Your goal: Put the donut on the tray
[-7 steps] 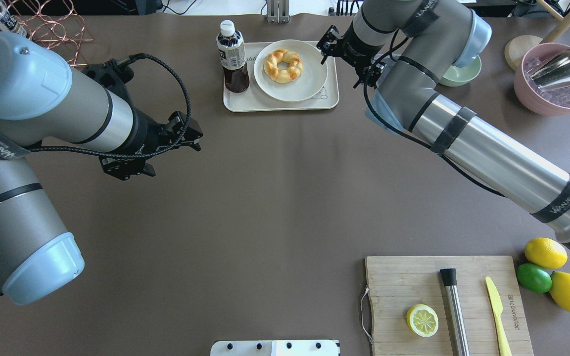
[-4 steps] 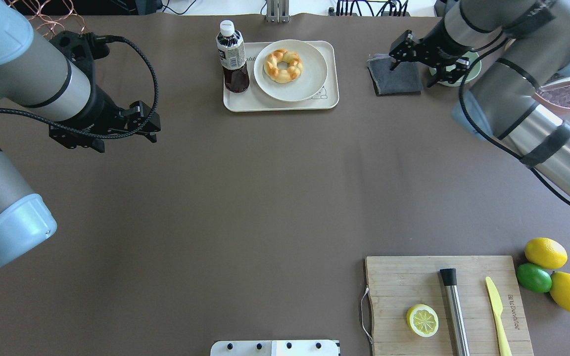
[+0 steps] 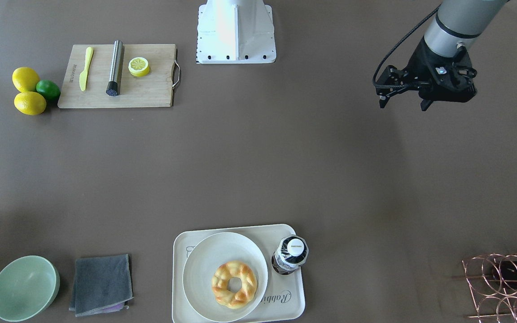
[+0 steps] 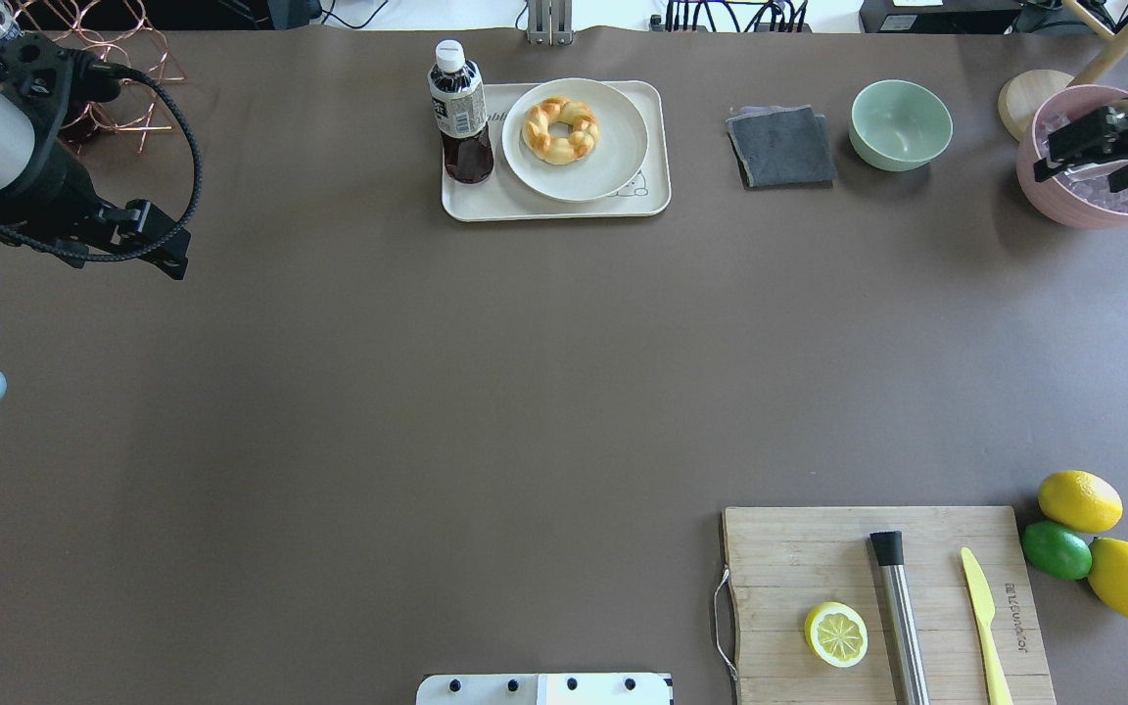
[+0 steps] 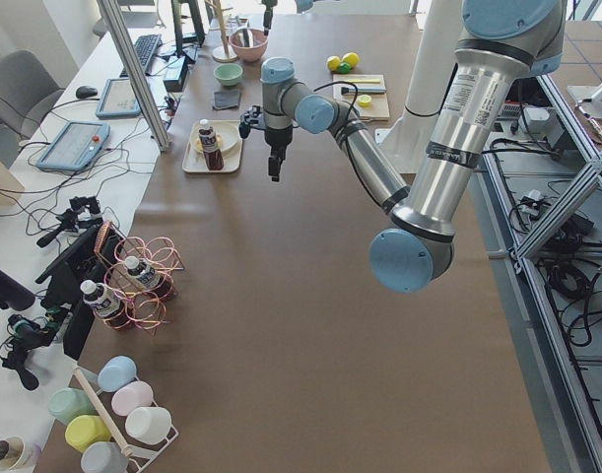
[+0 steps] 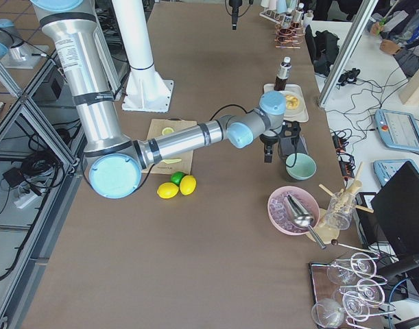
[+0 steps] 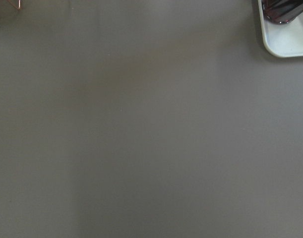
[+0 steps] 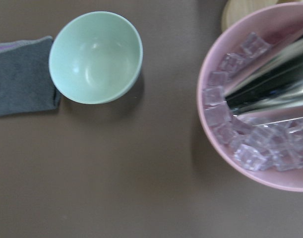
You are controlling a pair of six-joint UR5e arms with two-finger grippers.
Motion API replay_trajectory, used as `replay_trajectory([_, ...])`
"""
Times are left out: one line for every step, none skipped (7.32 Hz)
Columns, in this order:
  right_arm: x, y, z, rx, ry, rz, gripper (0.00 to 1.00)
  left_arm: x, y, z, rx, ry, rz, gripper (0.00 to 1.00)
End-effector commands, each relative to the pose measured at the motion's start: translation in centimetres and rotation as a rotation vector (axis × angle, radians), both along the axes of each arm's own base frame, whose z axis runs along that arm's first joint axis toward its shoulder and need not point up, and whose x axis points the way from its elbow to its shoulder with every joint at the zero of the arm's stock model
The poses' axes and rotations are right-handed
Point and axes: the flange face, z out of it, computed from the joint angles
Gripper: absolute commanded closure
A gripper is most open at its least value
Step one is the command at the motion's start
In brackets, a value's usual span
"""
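The golden-brown twisted donut (image 4: 560, 129) lies on a round off-white plate (image 4: 613, 162). The plate stands on the cream rabbit tray (image 4: 554, 208) at the table's far middle. The donut (image 3: 234, 284) and the tray (image 3: 292, 307) also show in the front view. My left gripper (image 4: 131, 262) is open and empty, hovering over bare table far to the left of the tray; the front view shows it too (image 3: 403, 106). My right gripper (image 4: 1078, 179) is open and empty, far right, over the pink bowl. The left wrist view shows a tray corner (image 7: 290, 47).
A dark drink bottle (image 4: 459, 110) stands on the tray's left end. A grey cloth (image 4: 781, 147), a green bowl (image 4: 901, 124) and a pink bowl of ice with a metal scoop (image 4: 1103, 157) lie to the right. A cutting board (image 4: 887, 602) with a lemon half, lemons and a lime are near right. A copper rack (image 4: 104, 59) is far left.
Both arms have swung outward away from the tray: the left gripper to the left, the right gripper to the right over the pink bowl. The donut, plate and tray have not moved.
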Motion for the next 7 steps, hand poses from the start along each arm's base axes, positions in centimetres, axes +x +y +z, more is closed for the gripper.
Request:
replay_trajectory([11.0, 3.9, 7.9, 0.092, 0.105, -0.102, 0.0, -7.7, -1.1, 9.3, 0.081, -0.05, 0.077, 0.02])
replay_trajectory([13.7, 4.6, 9.0, 0.104, 0.129, -0.121, 0.0, -11.7, -0.7, 13.6, 0.098, -0.067, 0.113, 0.02])
replay_trajectory([15.1, 5.2, 9.7, 0.117, 0.141, -0.123, 0.0, -16.4, -0.5, 17.7, 0.122, -0.086, 0.149, 0.02])
replay_trajectory([15.4, 5.8, 10.5, 0.112, 0.164, -0.125, 0.0, -19.8, -0.3, 21.1, 0.132, -0.083, 0.186, 0.02])
replay_trajectory([15.5, 7.0, 11.3, 0.113, 0.19, -0.138, 0.0, -21.0, 0.5, 23.8, 0.139, -0.094, 0.233, 0.02])
replay_trajectory([15.6, 7.4, 11.7, 0.107, 0.211, -0.137, 0.0, -22.8, 1.1, 24.5, 0.164, -0.1, 0.235, 0.02])
replay_trajectory([15.7, 7.5, 11.5, 0.111, 0.219, -0.135, 0.0, -23.1, 2.7, 26.2, 0.188, -0.099, 0.233, 0.02])
